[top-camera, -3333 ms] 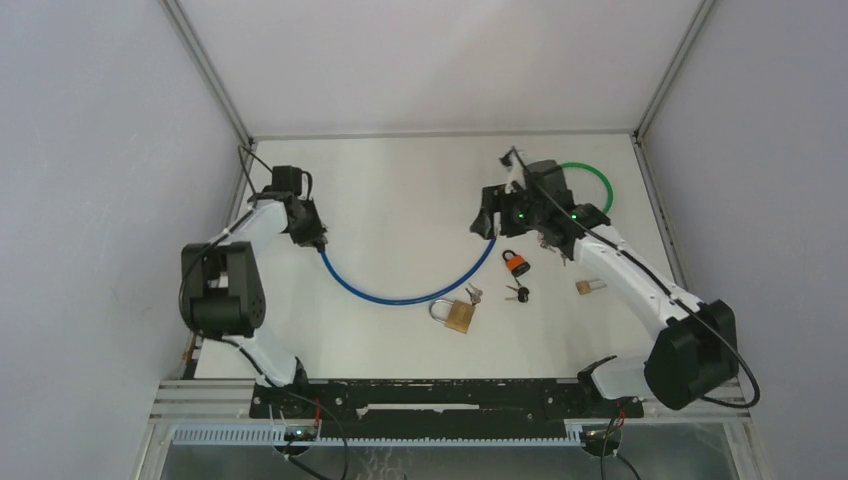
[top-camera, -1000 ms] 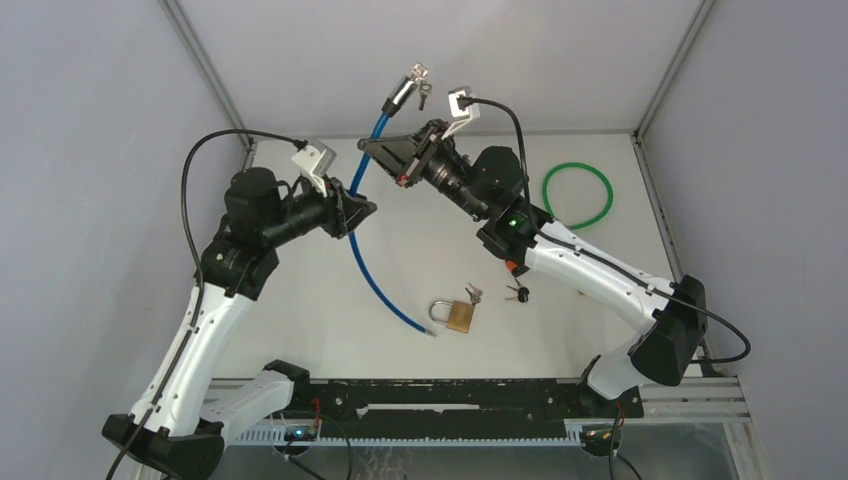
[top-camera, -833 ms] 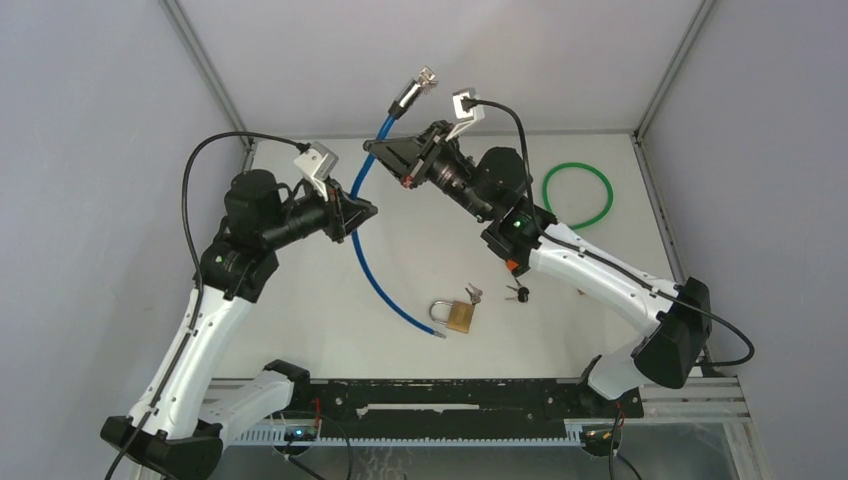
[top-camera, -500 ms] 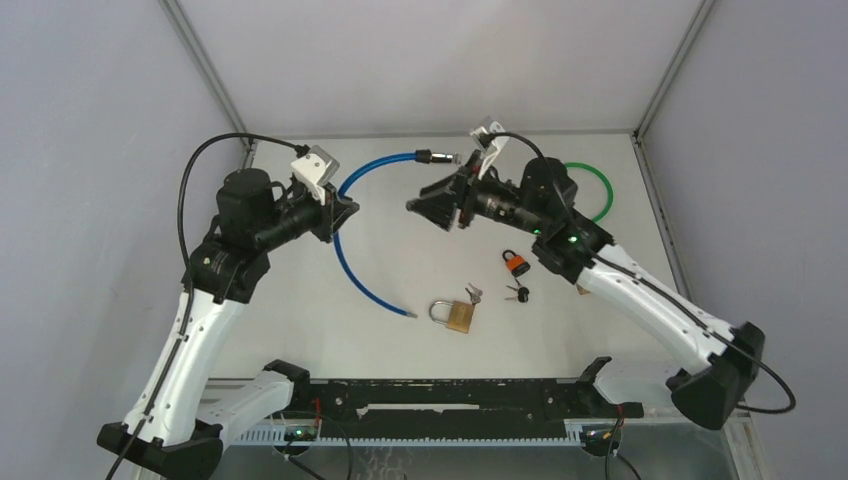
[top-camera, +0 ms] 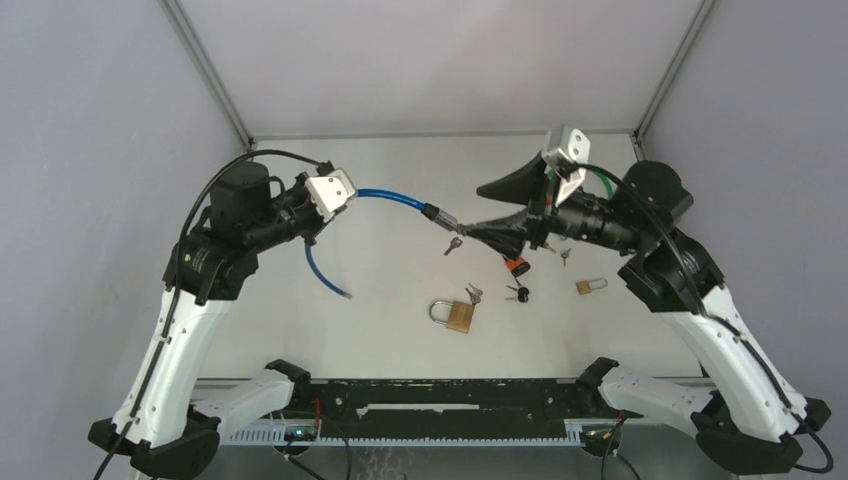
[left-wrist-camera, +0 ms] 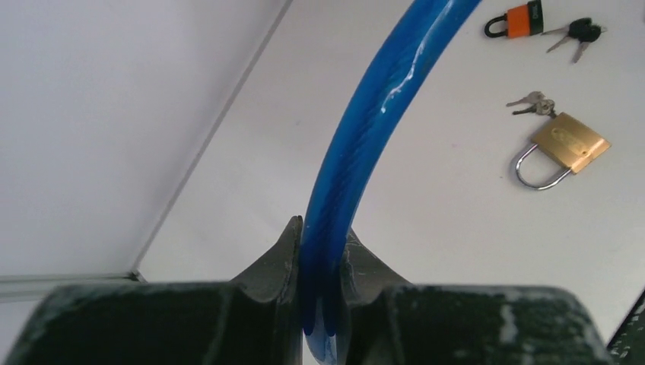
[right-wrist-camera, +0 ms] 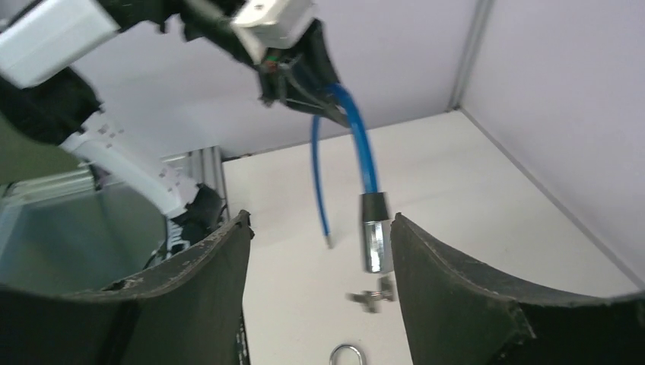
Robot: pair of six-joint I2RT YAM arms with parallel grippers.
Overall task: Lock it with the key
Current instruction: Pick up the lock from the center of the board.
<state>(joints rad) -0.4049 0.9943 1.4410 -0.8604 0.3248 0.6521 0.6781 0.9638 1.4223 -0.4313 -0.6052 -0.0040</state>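
1. The left gripper (left-wrist-camera: 322, 255), raised over the left side of the table (top-camera: 390, 345), is clamped tight on the blue cable lock (left-wrist-camera: 357, 144). On my wrist feed both fingers (left-wrist-camera: 278, 255) press against the cable's sides.
2. From that grip the cable arcs rightward through the air toward the middle of the table and ends in its metal lock head (top-camera: 437, 213). A bunch of keys (top-camera: 455, 243) dangles from the head.
3. The cable's free end (top-camera: 344, 293) droops below the left gripper, its bare tip low over the table. I cannot tell whether it touches the surface.
4. The right gripper (top-camera: 488, 207) faces left with its jaws spread wide, gripping nothing. On its own wrist feed the lock head stands between the two fingers, close against one of them. I cannot tell whether it touches that finger.
5. A brass padlock (top-camera: 455, 314) lies on the table nearer the arm bases, with its own small keys (top-camera: 472, 294) just beside it.
6. An orange padlock (top-camera: 517, 266) sits partly hidden beneath the right gripper, and a pair of black-headed keys (top-camera: 518, 293) lies just in front of it.
7. A smaller brass padlock (top-camera: 590, 286) rests farther right. A green cable loop (top-camera: 600, 180) at the far right is mostly hidden behind the right arm.
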